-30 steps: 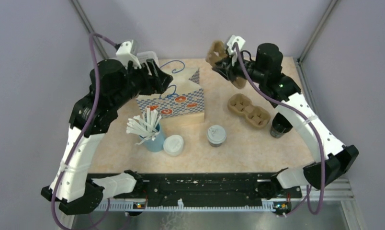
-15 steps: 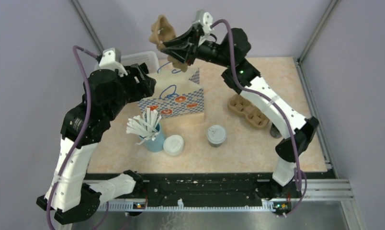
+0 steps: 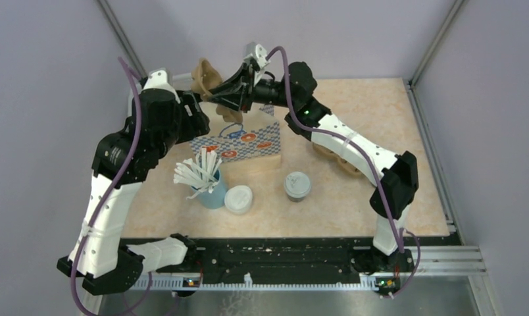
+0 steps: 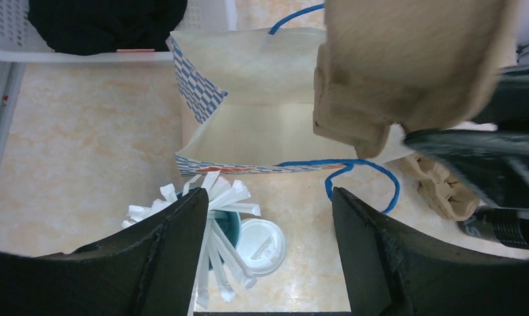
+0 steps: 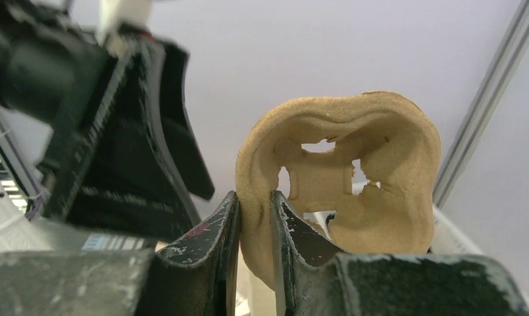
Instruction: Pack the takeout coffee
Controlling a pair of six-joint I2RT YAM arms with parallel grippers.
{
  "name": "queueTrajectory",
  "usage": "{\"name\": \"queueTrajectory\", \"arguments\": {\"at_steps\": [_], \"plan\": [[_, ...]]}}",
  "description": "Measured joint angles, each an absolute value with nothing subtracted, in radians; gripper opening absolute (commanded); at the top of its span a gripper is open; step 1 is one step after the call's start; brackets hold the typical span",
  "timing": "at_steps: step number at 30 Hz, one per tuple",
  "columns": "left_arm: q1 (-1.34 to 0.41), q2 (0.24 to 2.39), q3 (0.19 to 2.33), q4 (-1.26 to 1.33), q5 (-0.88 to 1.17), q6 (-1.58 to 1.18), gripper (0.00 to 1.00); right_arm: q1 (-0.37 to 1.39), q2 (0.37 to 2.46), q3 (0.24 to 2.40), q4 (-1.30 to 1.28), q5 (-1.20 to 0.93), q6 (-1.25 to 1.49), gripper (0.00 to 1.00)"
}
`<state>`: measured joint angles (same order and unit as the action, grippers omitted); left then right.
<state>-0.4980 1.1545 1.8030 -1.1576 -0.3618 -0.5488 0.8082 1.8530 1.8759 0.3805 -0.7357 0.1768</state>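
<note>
Top external view suggests the task is at an early stage: the takeout coffee (image 3: 297, 185) stands on the worktop (image 3: 380, 99) about midway along and nearer the near edge, outside the bag and apart from both arms. The right pincer (image 3: 217, 95) is clenched on the thin wall of a pulp carrier (image 3: 206, 76), held in the air above the far left side of the paper bag (image 3: 245, 141). The left pincer (image 4: 268, 204) is released, its jaws wide with nothing between them, and it looks down into the bag's open mouth. Seating the carrier in the bag and getting the coffee in appear to be what is left. The carrier is tan moulded fibre, matte and rough, with rounded lobes and ragged cut-outs. The bag is stiff paper, plain inside and blue-checked outside, with thin blue cord handles. The coffee is a dark cup flaring to its rim under a round greyish-white lid. Beside it lie a loose white lid (image 3: 238, 199) and a light blue cup of straws (image 3: 209, 187), and a second carrier (image 3: 344, 161) shows partly behind the right arm.
</note>
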Motion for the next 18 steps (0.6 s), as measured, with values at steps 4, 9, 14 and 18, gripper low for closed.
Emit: {"name": "queueTrajectory", "arguments": {"at_steps": [4,9,14,18], "plan": [[-0.496,1.167,1.843,-1.184,-0.392,-0.513,0.74,0.802,1.848,1.77,0.397,-0.752,0.176,0.0],[-0.496,1.188,1.91,-1.19,-0.442,-0.472,0.73,0.789,1.848,1.741,0.358,-0.766,0.131,0.0],[-0.495,1.192,1.909,-1.19,-0.443,-0.469,0.72,0.775,1.841,1.743,0.212,-0.764,0.008,0.0],[-0.495,1.194,1.905,-1.19,-0.443,-0.469,0.72,0.77,1.826,1.743,0.081,-0.759,-0.08,0.0]]}}
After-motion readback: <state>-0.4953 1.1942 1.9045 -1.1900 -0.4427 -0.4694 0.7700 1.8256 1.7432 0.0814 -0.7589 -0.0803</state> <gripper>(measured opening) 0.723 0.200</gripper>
